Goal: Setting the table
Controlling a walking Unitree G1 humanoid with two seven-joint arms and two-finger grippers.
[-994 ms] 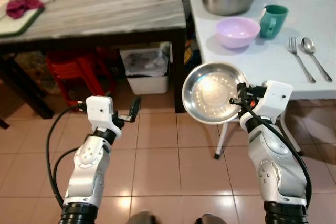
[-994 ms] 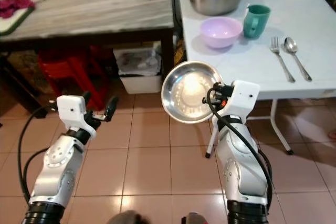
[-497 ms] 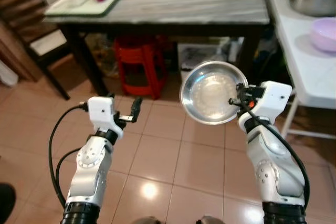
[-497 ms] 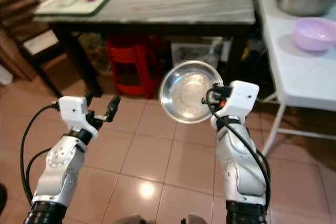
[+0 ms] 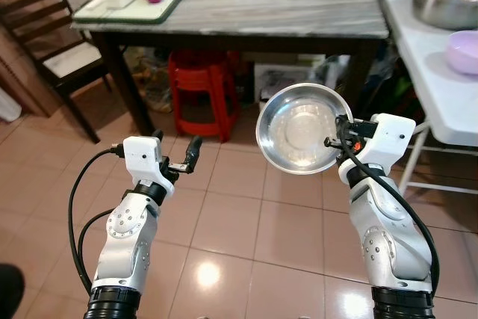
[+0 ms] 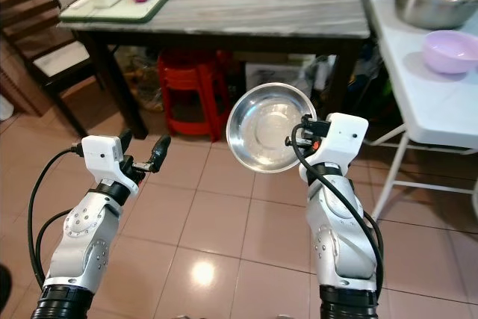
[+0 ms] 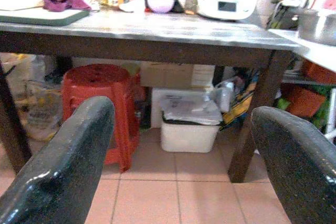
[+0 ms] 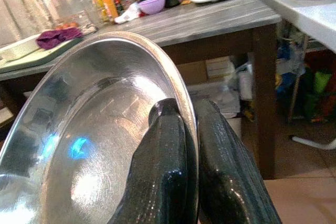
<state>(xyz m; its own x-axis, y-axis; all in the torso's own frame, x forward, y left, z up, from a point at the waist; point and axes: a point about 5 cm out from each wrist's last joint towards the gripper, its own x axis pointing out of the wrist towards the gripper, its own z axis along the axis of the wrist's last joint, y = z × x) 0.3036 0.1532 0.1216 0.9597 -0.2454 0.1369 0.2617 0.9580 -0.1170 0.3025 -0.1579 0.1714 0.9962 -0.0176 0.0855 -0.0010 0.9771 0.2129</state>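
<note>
The right gripper pinches the rim of a steel plate between its closed fingers — the plate stands tilted on edge just to the gripper's left, over tiled floor. The left gripper hovers empty, fingers wide apart. Ahead of both stands a grey table — a red stool beneath.

Right end effector grips steel plate — left end effector spread.

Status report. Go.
Right gripper shut on steel plate, held up over the floor. Left gripper open, empty. Grey table ahead, white table to the right.
</note>
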